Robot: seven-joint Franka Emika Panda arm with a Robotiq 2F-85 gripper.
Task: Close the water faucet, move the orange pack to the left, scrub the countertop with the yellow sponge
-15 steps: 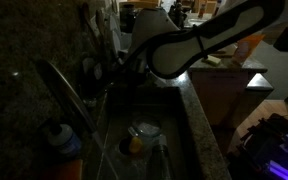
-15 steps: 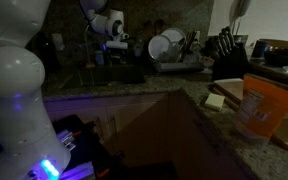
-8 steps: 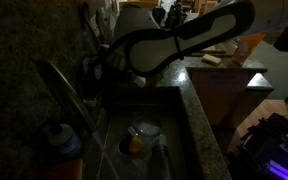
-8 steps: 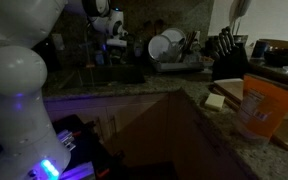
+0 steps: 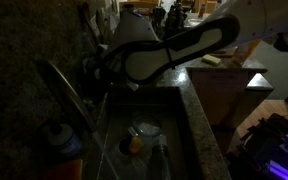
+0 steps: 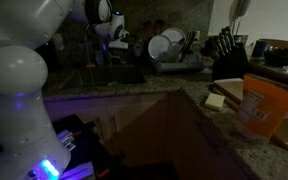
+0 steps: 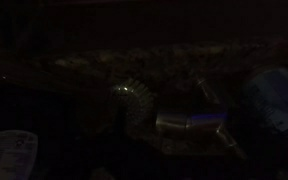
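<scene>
Water faucet (image 5: 68, 95), a long, slanting, shiny grey metal spout, looked rigid and slippery, probably best pushed near its base; how wide the gripper (image 5: 92, 72) fingers stood could not be told.

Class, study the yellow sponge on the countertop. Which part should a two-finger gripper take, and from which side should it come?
Probably from straight above, pinching the yellow sponge across two opposite side edges. It lies flat and low on the countertop, so only those thin edges offer a hold. The orange pack stands close beside it, so choose the edges not facing the pack.
</scene>
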